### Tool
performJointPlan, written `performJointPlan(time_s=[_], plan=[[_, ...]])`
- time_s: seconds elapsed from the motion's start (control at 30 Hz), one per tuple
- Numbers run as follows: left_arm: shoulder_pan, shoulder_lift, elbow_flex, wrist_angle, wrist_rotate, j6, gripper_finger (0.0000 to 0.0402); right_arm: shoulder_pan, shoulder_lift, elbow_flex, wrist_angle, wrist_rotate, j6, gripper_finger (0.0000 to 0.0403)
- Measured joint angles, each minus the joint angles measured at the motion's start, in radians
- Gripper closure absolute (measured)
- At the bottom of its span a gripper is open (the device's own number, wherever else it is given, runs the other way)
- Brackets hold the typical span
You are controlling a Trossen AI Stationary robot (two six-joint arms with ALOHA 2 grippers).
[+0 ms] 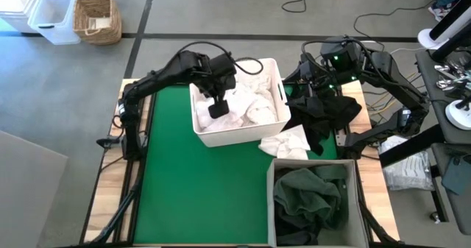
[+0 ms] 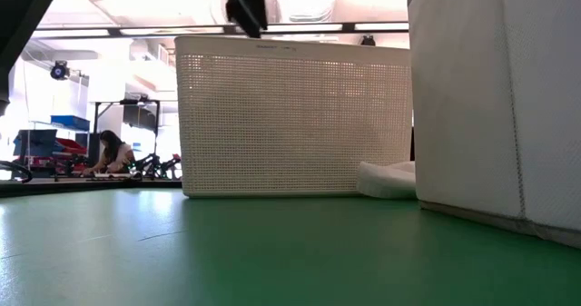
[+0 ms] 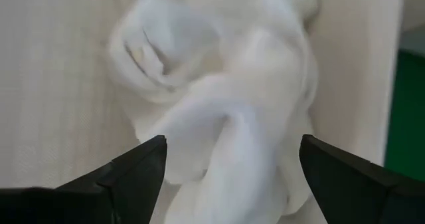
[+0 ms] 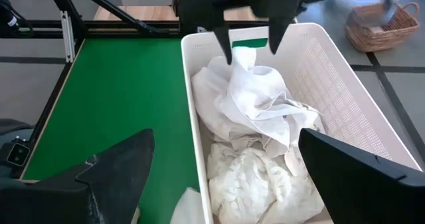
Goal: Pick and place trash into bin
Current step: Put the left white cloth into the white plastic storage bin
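Left hand (image 4: 249, 41) hovering wide open and empty over the white tub (image 1: 276, 75), crumpled white sheets (image 4: 255, 101) piled inside. Soft, light, floppy; best pinched at a raised fold. Right hand (image 4: 222, 177) open, empty, near black cloth (image 1: 327, 112).

Robot lab: 2 arms (image 1: 169, 71), floor cables (image 1: 383, 20)
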Motion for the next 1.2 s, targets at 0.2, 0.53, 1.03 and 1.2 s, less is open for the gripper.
performJointPlan(time_s=[0.2,0.53,1.03,1.2], plan=[[-0.001,-0.001,0.053,0.138,-0.002,0.035,0.0101,0.000,0.000,0.000,0.000,0.000,0.000,0.0035],[-0.002,-0.001,-0.054,0.209,-0.004,0.059,0.0311,0.000,0.000,0.000,0.000,0.000,0.007,0.0035],[0.004,-0.004,-0.290,0.289,0.056,0.067,0.0400,0.000,0.000,0.000,0.000,0.000,0.008,0.0035],[-0.001,-0.005,-0.370,0.267,0.120,0.054,0.0400,0.000,0.000,-0.003,0.000,0.000,0.007,0.0035]])
